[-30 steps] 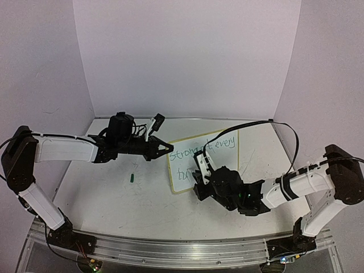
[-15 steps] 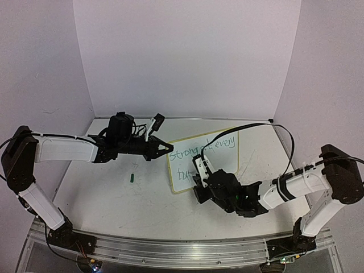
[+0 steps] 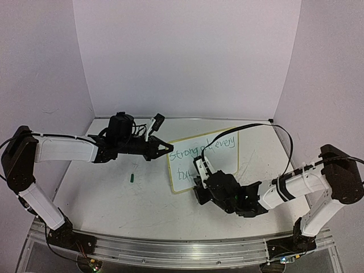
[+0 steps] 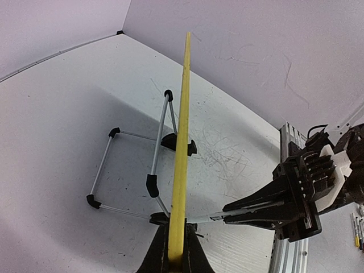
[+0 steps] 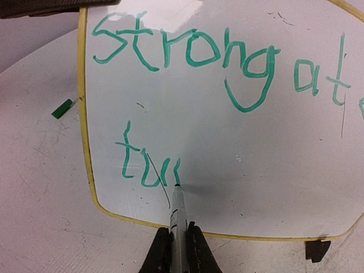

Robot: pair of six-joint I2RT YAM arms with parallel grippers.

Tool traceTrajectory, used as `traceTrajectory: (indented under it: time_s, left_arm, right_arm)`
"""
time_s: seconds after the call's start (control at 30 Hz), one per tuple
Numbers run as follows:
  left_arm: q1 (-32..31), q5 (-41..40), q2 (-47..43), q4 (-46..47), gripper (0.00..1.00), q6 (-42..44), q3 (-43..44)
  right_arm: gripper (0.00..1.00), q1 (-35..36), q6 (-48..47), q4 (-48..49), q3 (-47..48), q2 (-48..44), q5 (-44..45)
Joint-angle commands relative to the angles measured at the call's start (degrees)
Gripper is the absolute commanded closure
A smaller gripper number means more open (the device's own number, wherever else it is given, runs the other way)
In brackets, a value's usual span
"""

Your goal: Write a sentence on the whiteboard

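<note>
The whiteboard (image 3: pixel 223 160) stands tilted on the table, with a pale-yellow frame. My left gripper (image 3: pixel 169 148) is shut on its left edge; the left wrist view shows the jaws (image 4: pixel 175 250) clamped on the yellow frame (image 4: pixel 183 142). My right gripper (image 3: pixel 200 185) is shut on a marker (image 5: pixel 178 213) whose tip touches the board (image 5: pixel 256 170). The sentence (image 5: pixel 187 54) in green reads "strong at" on the upper line, with "every" in the top view (image 3: pixel 223 144). Below is "tu" plus a fresh stroke (image 5: pixel 149 162).
A green marker cap (image 3: pixel 132 178) lies on the table left of the board, also in the right wrist view (image 5: pixel 62 108). The board's wire stand with black feet (image 4: pixel 153 165) rests behind it. White walls enclose the table on three sides.
My right gripper has shifted slightly down the board with the marker, adding a stroke after "tu". My left arm and the board have not moved.
</note>
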Motion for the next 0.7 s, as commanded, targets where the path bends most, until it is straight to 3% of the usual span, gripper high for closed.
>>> traceTrajectory:
  time_s: [0.0,0.67]
  left_arm:
    - [0.17,-1.93,-2.85,0.25,1.0,1.32,2.04]
    - [0.17,-1.99,-2.68,0.16,1.0,1.37,2.03]
  right_arm:
    - [1.0,-0.31,1.09,-0.38,0.87,1.78,-0.17]
    - [1.0,-0.35,-1.52,1.47,3.04,-0.41,3.09]
